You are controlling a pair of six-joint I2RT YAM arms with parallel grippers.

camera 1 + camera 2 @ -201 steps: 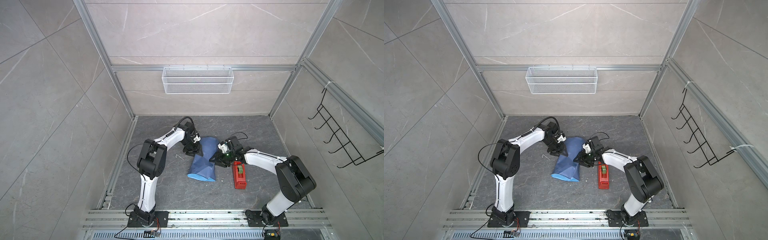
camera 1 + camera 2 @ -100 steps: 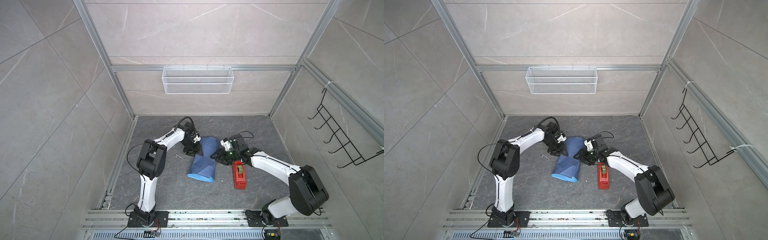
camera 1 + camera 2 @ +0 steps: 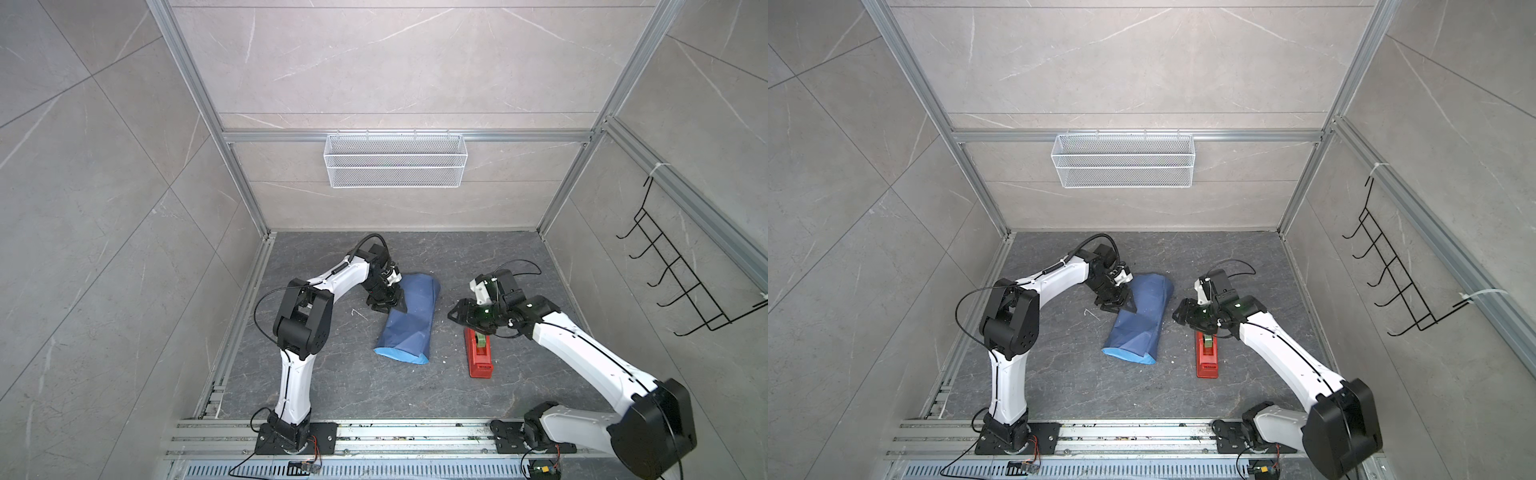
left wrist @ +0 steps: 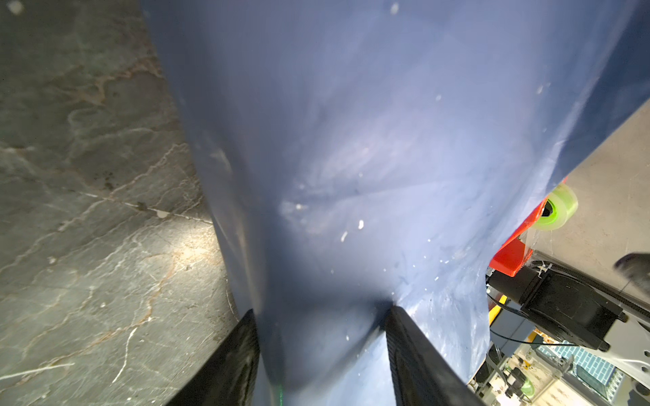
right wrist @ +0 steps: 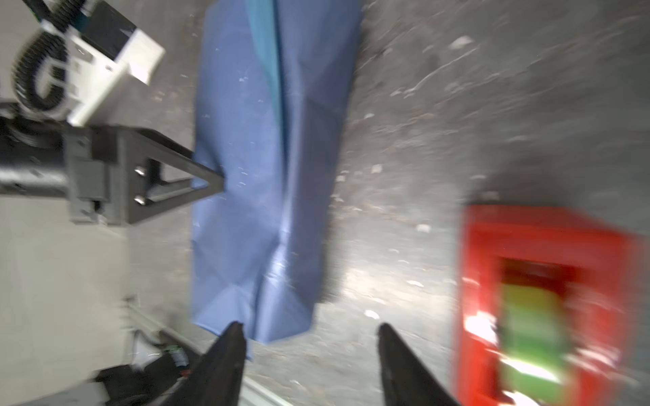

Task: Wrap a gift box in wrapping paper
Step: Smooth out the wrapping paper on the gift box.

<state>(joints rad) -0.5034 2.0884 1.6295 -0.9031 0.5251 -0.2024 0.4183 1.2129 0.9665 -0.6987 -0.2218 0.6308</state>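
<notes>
right claw (image 3: pixel 456 314) backed off wrapping paper (image 3: pixel 409 316), jaws apart

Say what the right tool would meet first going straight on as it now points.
The right tool would probably meet the bare grey floor between the wrapping paper and the red tape dispenser; blur leaves depth unsure.

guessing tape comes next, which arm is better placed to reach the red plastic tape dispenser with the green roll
Right, probably. The right gripper is open, empty and close to the far end of the red plastic tape dispenser, while the left gripper is clamped on the creased blue wrapping paper.
</notes>
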